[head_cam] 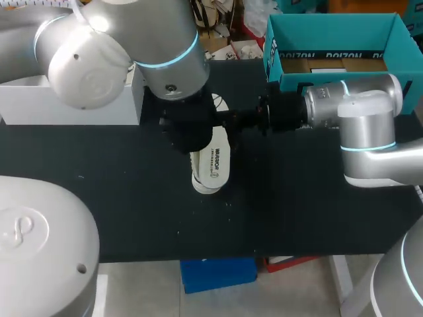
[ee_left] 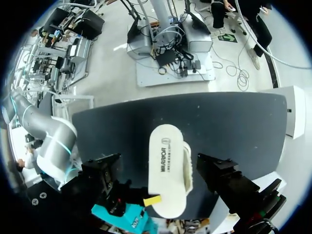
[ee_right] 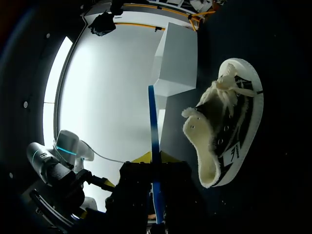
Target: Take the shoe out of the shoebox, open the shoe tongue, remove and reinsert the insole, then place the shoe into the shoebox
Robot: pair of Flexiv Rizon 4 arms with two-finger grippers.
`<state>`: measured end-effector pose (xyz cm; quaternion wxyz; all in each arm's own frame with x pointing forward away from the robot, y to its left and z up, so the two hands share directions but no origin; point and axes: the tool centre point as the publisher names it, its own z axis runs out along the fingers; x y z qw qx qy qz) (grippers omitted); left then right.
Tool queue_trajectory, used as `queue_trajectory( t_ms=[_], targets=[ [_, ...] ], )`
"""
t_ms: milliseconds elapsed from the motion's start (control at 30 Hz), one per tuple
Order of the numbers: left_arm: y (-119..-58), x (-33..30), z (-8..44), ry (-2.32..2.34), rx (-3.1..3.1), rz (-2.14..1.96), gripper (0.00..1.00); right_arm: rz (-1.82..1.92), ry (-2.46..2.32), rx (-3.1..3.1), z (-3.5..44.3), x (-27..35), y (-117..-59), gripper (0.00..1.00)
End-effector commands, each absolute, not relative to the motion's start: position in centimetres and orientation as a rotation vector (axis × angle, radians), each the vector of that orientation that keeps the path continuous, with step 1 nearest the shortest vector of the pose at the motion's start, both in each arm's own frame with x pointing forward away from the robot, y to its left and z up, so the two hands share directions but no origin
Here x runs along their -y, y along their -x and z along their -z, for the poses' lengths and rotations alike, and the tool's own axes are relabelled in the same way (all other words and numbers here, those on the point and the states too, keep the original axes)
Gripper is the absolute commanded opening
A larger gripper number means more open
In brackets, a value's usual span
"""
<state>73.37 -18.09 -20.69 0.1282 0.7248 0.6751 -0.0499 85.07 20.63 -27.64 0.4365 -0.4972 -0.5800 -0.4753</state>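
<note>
- The right gripper (ee_right: 155,157) is closed on the insole (ee_left: 165,165). A yellow tip is seen on each face of it, and one long edge is pinched near the end farther from the robot.
- The insole is held flat with its printed white face up. In the right wrist view it is seen edge-on as a thin blue strip between the tips.
- The left gripper (ee_left: 158,158) is spread wide above the insole. Its black fingers (ee_left: 217,168) are set one on either side, and neither is seen to touch it or anything else.
- The shoe (ee_right: 229,122) is found on the table (head_cam: 119,198), near its middle and outside the shoebox (head_cam: 330,36). It is black with a white rubber rim, a pale fuzzy lining and loose white laces, and its opening is turned toward the right gripper.
- In the right wrist view a gap is seen between insole and shoe.
- From above, most of the shoe is hidden by the insole. In the left wrist view only the fuzzy lining is shown, along one side.
- In the head view the far end of insole and shoe is covered by the left arm's wrist and gripper, so the right gripper's tips cannot be made out there.
- The shoebox, teal and open, is placed at the table's far right corner, behind the right arm. A white box (head_cam: 66,102) is placed at the far left.
</note>
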Motion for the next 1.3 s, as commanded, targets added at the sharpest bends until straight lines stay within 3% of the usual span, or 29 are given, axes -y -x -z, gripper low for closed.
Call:
queue_trajectory(
  t_ms=[33,1300],
  targets=[
    [-74.4,18.8,21.1,-2.122,-1.969,0.139,1.00,1.179,1.238,1.444,27.6,-20.7,-85.1,0.00],
    [-93.2,18.6,21.3,-2.085,-2.002,0.037,1.00,1.179,1.238,1.444,27.6,-20.7,-85.1,0.00]
  ],
)
